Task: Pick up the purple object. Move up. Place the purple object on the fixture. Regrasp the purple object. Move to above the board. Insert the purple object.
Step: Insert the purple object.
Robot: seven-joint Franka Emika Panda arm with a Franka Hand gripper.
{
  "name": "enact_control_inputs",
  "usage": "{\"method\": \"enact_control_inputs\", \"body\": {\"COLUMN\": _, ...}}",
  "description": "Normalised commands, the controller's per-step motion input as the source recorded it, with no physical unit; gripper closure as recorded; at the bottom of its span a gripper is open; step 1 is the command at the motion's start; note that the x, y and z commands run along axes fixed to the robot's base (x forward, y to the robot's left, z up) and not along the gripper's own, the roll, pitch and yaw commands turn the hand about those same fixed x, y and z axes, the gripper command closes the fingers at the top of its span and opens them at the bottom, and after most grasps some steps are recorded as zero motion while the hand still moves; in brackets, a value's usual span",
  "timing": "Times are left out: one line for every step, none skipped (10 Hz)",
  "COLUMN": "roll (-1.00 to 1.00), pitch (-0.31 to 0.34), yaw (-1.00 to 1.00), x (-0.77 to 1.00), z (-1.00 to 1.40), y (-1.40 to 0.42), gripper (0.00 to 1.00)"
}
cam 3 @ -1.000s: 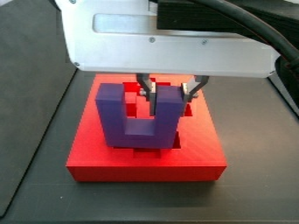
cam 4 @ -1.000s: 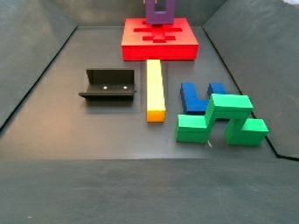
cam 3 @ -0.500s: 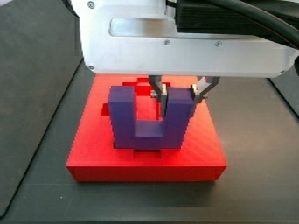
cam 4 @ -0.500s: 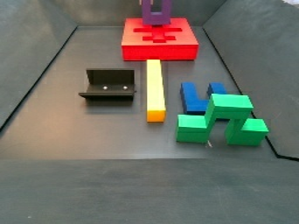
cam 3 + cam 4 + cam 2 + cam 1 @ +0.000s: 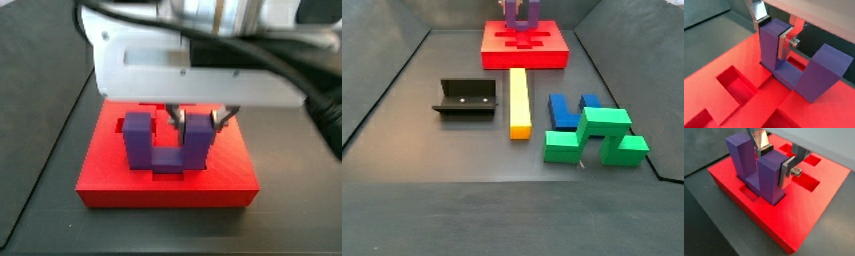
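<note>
The purple object stands prongs-up on the board, its base sunk into a recess of the central channel. The gripper is clamped on one prong only, a silver finger flat against each side of it, so the block hangs square and its base can go straight down into the cutout; the free prong stands clear beside it. Judging from both wrist views, insertion looks nearly or fully done, with little of the base above the red surface.

In the side view that shows the whole floor, the board lies at 12 o'clock with the purple object on it. The fixture sits empty at about 9 o'clock, the yellow bar runs through the centre, and the blue block and green block sit toward 4 o'clock. All but the yellow bar lie well apart from the board; nothing blocks the gripper.
</note>
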Motion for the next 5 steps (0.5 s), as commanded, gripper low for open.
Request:
{"method": "enact_control_inputs", "body": {"roll": 0.0, "pitch": 0.0, "yaw": 0.0, "x": 0.0, "z": -0.02, "y": 0.0, "gripper": 1.0}}
{"method": "enact_control_inputs", "body": {"roll": 0.05, "pitch": -0.001, "yaw": 0.0, "x": 0.03, "z": -0.27, "y": -0.08, "gripper": 1.0}}
{"method": "enact_control_inputs", "body": {"roll": 0.14, "pitch": -0.083, "yaw": 0.0, "x": 0.0, "z": -0.68, "y": -0.02, "gripper": 1.0}}
{"method": "enact_control_inputs", "body": {"roll": 0.13, "pitch": -0.057, "yaw": 0.0, "x": -0.01, "z": -0.49, "y": 0.0, "gripper": 1.0}}
{"method": "enact_control_inputs", "body": {"roll": 0.0, "pitch": 0.0, "yaw": 0.0, "x": 0.0, "z": 0.0, "y": 0.0, "gripper": 1.0}}
